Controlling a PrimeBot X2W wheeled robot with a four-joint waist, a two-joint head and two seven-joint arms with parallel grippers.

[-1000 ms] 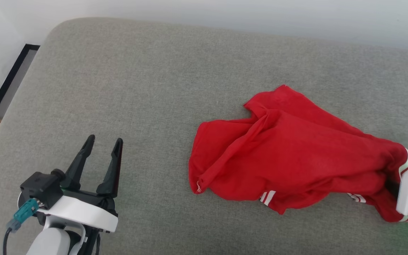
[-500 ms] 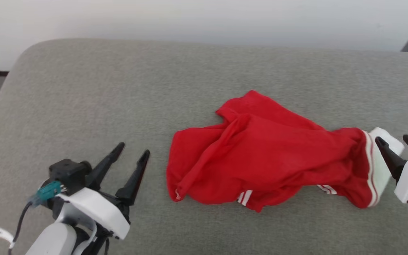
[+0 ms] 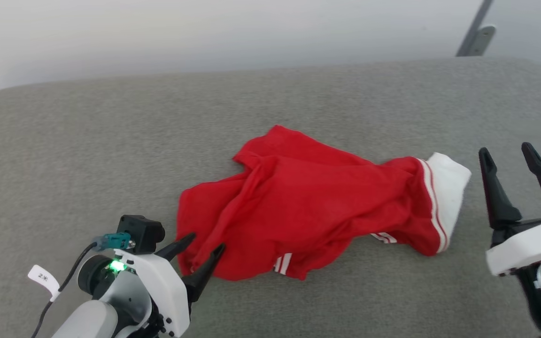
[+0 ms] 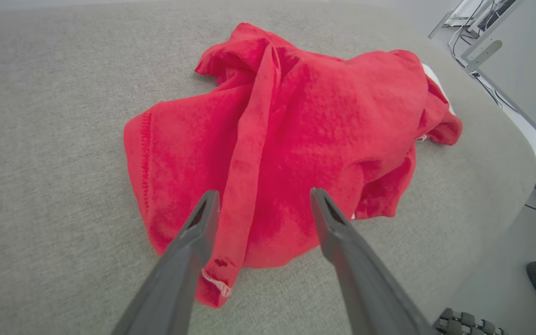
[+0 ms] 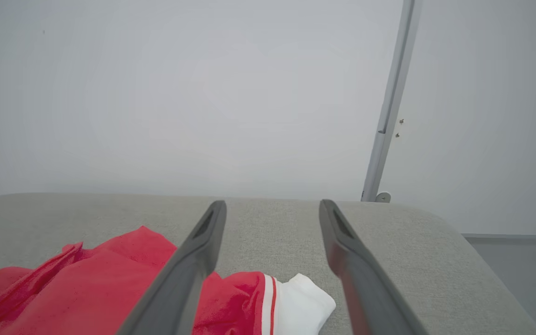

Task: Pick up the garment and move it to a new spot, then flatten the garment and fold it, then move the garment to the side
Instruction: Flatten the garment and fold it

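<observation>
Grey upholstered surface [image 3: 111, 141], pale wall behind, metal post [image 3: 475, 28] at far right.

Item: garment [image 3: 308, 206], red, crumpled, lying on the surface between the two pincers. Its white cuff [image 3: 449, 183] lies just left of the right pincer [image 3: 505, 149], apart from it.

Right pincer: fingers spread, empty.

Left pincer [image 3: 206, 240]: fingers spread, tips at the garment's near hem, a red fold ahead between them; contact cannot be told.

Change: a second ago the right pincer sat at the cuff end, fingers buried in cloth; now it stands clear. Left pincer, then well apart from the cloth, now reaches it.
</observation>
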